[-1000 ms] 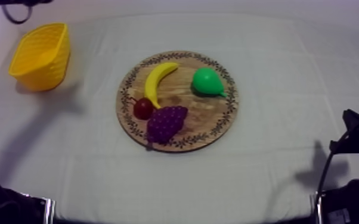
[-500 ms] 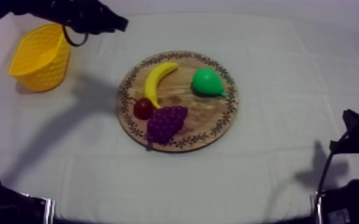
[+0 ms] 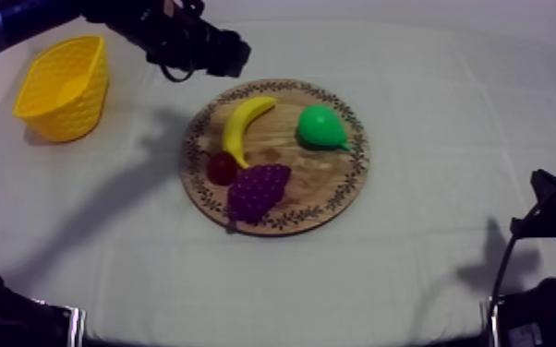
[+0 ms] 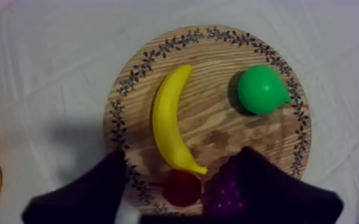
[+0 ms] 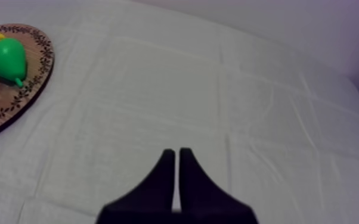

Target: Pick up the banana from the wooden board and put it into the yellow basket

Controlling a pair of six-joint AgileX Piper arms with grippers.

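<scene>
You have the left gripper (image 3: 234, 57) up over the cloth (image 3: 429, 111) just off the far left rim of the wooden board (image 3: 328, 175), between the board and the yellow basket (image 3: 83, 103), with its arm coming in from the upper left. In the left wrist view its two black fingers (image 4: 98, 184) are spread wide with nothing between them, and you look past them straight down on the board. The banana (image 3: 243, 125) lies flat on the left half of the board and curves from near the far rim down to the small red fruit (image 3: 222, 167), which its lower tip touches or nearly touches. The bunch of grapes (image 3: 258, 189) sits just beside the red fruit toward the near rim, and the green pear (image 3: 319, 125) lies on the right half, well apart from the banana. The basket stands at the far left of the table, apart from the board, and you can see nothing inside it. Your right gripper (image 5: 176, 152) hangs over bare cloth well to the right of the board, its fingers pressed together into a narrow wedge, holding nothing.
</scene>
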